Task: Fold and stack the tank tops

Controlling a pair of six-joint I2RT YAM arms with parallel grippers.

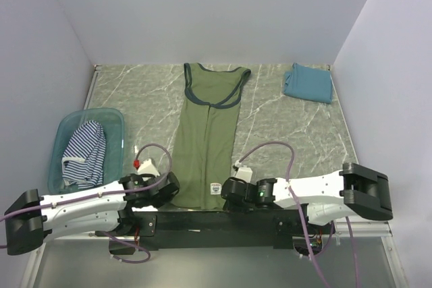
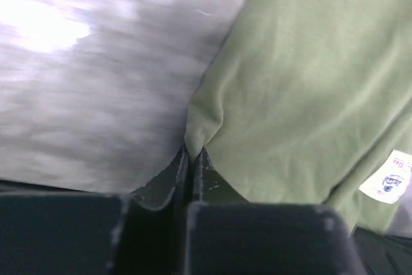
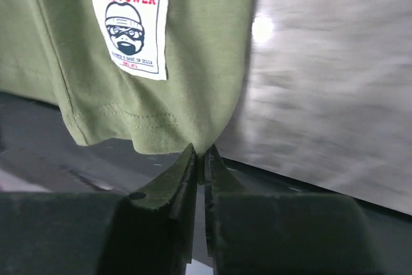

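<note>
An olive-green tank top [image 1: 206, 136] with dark trim lies lengthwise down the middle of the table, straps at the far end. My left gripper [image 1: 174, 190] is shut on its near-left hem corner; the cloth [image 2: 296, 82] bunches between the jaws of the left gripper [image 2: 194, 154]. My right gripper [image 1: 227, 189] is shut on the near-right hem corner; the right gripper [image 3: 200, 154] pinches the hem just below the white printed label [image 3: 129, 24]. A folded teal-blue tank top [image 1: 308, 83] rests at the far right. The navy-and-white striped tank top [image 1: 86, 152] lies crumpled in the tub.
A translucent teal plastic tub [image 1: 115, 121] stands at the left of the table. White walls close in the far and side edges. A black mounting bar [image 1: 216, 219] runs along the near edge under the hem.
</note>
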